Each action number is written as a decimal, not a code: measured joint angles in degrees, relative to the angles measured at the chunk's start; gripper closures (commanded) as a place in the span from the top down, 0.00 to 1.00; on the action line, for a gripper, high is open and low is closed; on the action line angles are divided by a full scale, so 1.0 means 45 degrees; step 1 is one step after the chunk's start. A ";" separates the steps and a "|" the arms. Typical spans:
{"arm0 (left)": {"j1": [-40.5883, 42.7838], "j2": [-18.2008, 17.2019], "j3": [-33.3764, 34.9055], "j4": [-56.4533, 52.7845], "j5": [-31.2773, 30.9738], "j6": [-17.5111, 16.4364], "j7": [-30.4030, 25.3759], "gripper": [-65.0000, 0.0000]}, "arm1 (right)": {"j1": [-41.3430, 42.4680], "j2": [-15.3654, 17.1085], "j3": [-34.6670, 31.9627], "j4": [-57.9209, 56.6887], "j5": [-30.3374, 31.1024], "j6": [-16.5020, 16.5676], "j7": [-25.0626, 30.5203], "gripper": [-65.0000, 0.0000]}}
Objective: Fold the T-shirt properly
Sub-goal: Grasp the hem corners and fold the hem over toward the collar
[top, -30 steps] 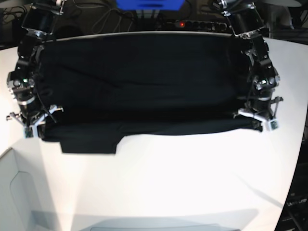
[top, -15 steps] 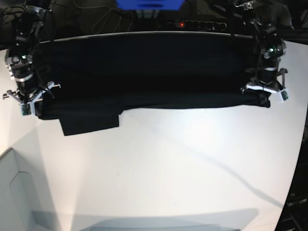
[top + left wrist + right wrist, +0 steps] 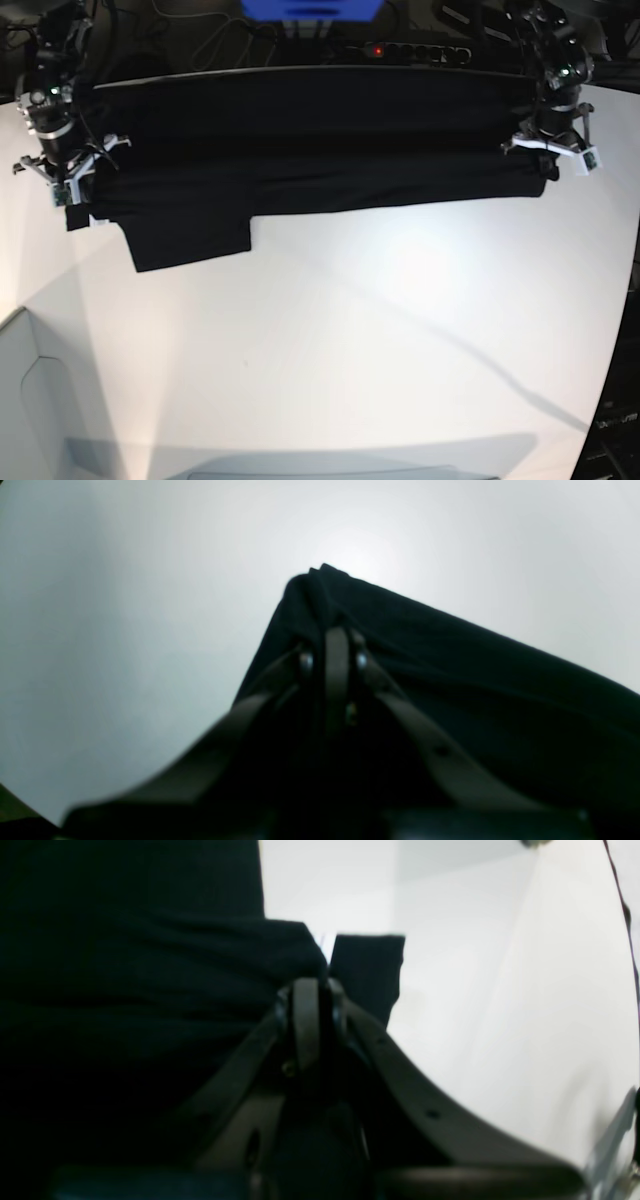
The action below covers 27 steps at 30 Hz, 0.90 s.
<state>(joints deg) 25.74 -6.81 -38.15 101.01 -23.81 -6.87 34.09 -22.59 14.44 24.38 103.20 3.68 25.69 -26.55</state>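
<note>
Left pincer: my left gripper (image 3: 332,645) is pressed together on a bunched corner of the T-shirt (image 3: 450,680) — in the left wrist view the dark fingers (image 3: 336,670) meet on the cloth, and the corner pokes out just beyond them. In the base view this gripper (image 3: 548,152) sits at the right end of the garment.

Right pincer: my right gripper (image 3: 307,1000) is likewise pinched on the opposite end of the T-shirt (image 3: 125,990); the fingers (image 3: 305,1025) close on a thick fold, and a separate dark flap shows just past them. In the base view it (image 3: 68,180) sits at the left end.

T-shirt: black cloth (image 3: 310,140) stretched as a wide band between my two grippers, along the far side of the table (image 3: 380,340). Its near edge runs almost straight from one gripper to the other.

Hanging part: near my right gripper a rectangular flap — apparently a sleeve — reaches toward the near side, lying on the white surface. Whether the rest of the band is lifted or resting, I cannot tell.

Print: none visible; every exposed face is plain black, apart from a small white tag by my right gripper.

Background: a power strip with a red light (image 3: 400,50) and a blue object (image 3: 310,8) lie beyond the far table edge.
</note>
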 measured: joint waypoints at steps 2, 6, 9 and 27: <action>0.0029 0.0010 0.0019 -0.0005 -0.0005 0.0005 -0.0010 0.00 | -0.0131 0.0000 0.0000 0.0000 0.0005 0.0000 0.0005 0.00; 0.0029 0.0015 0.0073 -0.0554 0.0078 0.0000 -0.0073 0.00 | -0.0685 0.0015 0.0000 0.0573 -0.0058 0.0000 0.0024 0.00; 0.0073 0.0000 0.0034 -0.0738 0.0097 0.0005 -0.0049 0.00 | -0.1039 0.0005 0.0000 0.0947 -0.0053 0.0000 0.0029 0.00; 0.0097 -0.0282 0.0092 -0.1841 -0.0112 -0.0024 -0.0393 0.00 | -0.0748 -0.0253 0.0175 -0.0369 -0.0044 0.0000 -0.0083 0.12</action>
<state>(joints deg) 26.17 -8.08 -37.74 92.73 -24.32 -6.98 32.32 -25.96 13.30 25.17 101.54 3.49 25.69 -26.92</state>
